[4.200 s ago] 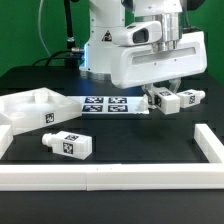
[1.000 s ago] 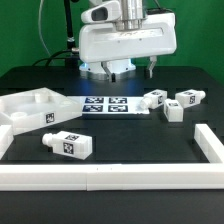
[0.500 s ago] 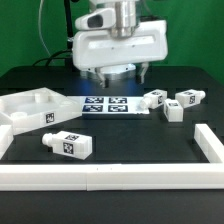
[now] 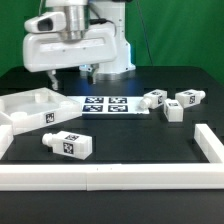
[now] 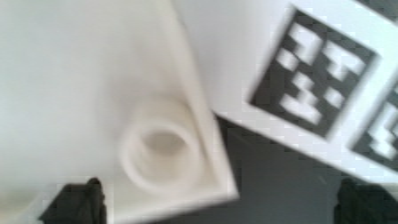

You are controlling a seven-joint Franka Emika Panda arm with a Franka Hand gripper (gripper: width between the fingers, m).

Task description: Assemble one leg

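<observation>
Four white legs with square tags lie on the black table in the exterior view: one [image 4: 70,144] at the front left, and three at the right [image 4: 155,99], [image 4: 174,109], [image 4: 190,98]. The large white panel [image 4: 28,108] lies at the left. My gripper [image 4: 70,73] hangs above the panel's far right corner, open and empty. In the wrist view its fingertips [image 5: 75,200] stand wide apart around the gripper's middle [image 5: 221,205], above the panel's corner socket [image 5: 160,150].
The marker board [image 4: 113,104] lies between the panel and the right-hand legs; its tags also show in the wrist view [image 5: 329,70]. A white L-shaped rail [image 4: 110,176] runs along the front and up the exterior view's right side [image 4: 208,145].
The arm has risen from the legs at the right and swung to the exterior view's left, over the panel's corner. The leg that was in my gripper has been set down on the table; the panel has not moved.
</observation>
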